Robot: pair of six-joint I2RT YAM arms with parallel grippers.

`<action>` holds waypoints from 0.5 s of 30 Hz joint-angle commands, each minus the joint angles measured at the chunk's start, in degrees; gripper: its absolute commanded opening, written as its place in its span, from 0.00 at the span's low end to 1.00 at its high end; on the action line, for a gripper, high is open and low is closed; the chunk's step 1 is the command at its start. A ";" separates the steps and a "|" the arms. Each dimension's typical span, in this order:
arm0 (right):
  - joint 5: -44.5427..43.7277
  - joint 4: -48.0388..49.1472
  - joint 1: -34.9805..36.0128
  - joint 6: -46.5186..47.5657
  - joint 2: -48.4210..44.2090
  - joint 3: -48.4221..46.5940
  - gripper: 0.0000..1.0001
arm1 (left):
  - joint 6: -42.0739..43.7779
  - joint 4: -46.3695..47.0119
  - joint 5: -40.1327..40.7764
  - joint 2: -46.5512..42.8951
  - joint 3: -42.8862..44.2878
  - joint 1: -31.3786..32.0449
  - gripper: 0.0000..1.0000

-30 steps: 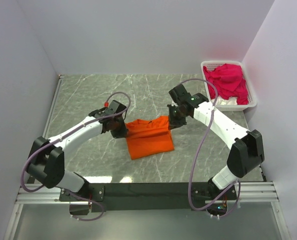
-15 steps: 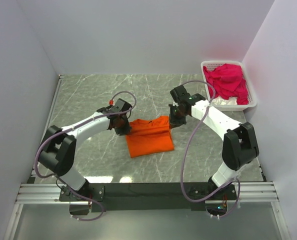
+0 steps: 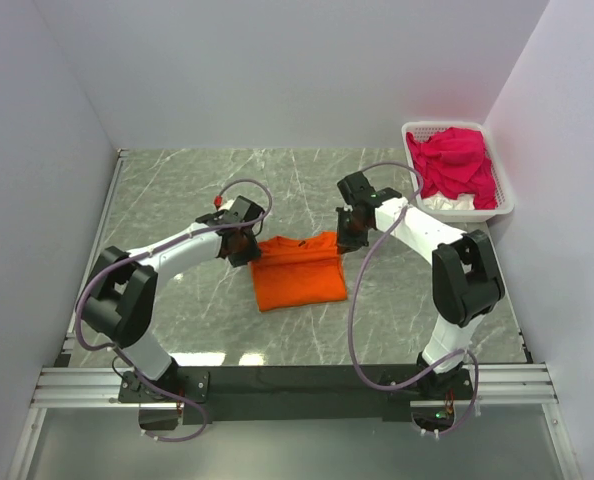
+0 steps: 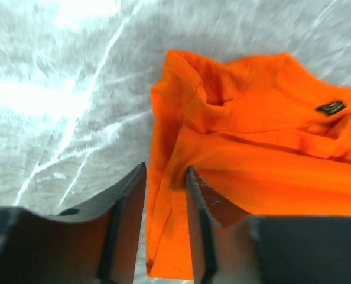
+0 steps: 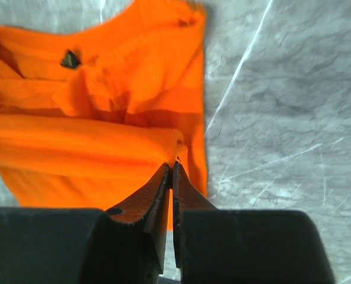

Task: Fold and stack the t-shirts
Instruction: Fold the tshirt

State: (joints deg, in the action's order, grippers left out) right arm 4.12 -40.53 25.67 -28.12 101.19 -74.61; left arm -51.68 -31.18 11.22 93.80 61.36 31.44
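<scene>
At the far left corner of the bright orange cloth t-shirt [image 3: 299, 278], my left jaws have just come apart. A moment back they were closed. Now they stand at a narrow gap astride the shirt's edge, gripping nothing that I can see.

Between the two arms the shirt lies on the grey marbled tabletop [image 3: 177, 190] as a folded oblong, its collar and label towards the back wall.

At the shirt's far right corner my right jaws are drawn shut, with the tips against the doubled edge. They have not yet begun to ease, and I cannot tell whether cloth is still nipped there. I read this as the fold being laid down and let go.

Well to the right of the shirt, magenta-pink t-shirts [image 3: 457, 160] wait heaped in the white slotted plastic basket [image 3: 464, 214], so the stacking looks far from finished.
</scene>
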 commanded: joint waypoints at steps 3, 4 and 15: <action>-5.70 2.91 -1.32 -1.85 -2.57 -0.01 0.13 | 2.20 3.93 5.91 -5.47 -0.28 -0.77 0.45; -5.96 3.09 -1.41 -2.20 -3.01 0.42 0.18 | 2.11 3.76 5.83 -6.34 -0.28 -0.77 0.54; -2.76 18.36 -0.27 1.92 -19.44 11.32 0.34 | 2.46 7.71 7.23 -20.49 -9.77 6.07 0.83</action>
State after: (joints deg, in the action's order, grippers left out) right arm -3.53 -31.64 24.67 -29.87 86.52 -65.10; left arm -50.24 -26.35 16.45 76.29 53.28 34.52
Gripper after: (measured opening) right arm 0.339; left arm 0.850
